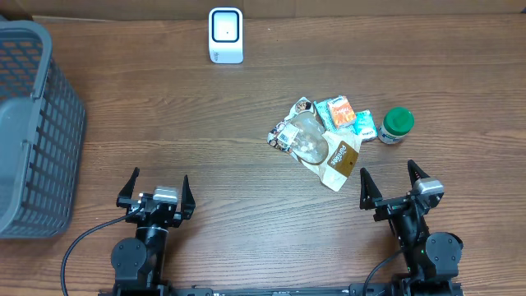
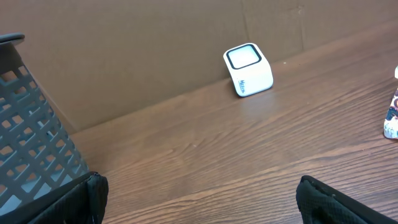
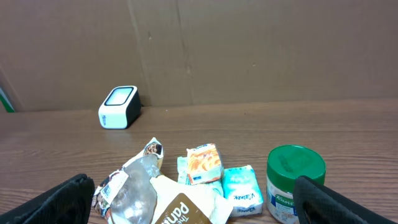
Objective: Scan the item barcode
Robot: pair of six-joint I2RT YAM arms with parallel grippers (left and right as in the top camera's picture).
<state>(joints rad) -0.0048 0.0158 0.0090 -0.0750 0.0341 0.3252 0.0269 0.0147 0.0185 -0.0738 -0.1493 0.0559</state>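
Your left gripper (image 1: 158, 182) and right gripper (image 1: 388, 182) sat nearest, jaws spread, empty. Item pile (image 1: 329, 136) lay just ahead of the right one, well apart from the scanner (image 1: 225, 35). Likely staged for your right-arm pick.

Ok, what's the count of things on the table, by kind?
Scanner: 1
Basket: 1
Jar: 1
Bag: 1
Small packs: 3 (orange pack, two teal packs)
Total: 7

Left tool (image 1: 159, 186), right tool (image 1: 388, 174): matte black, pointed fingers (image 1: 131, 186), grey wrist block (image 1: 165, 195); thin black cables (image 1: 78, 240).
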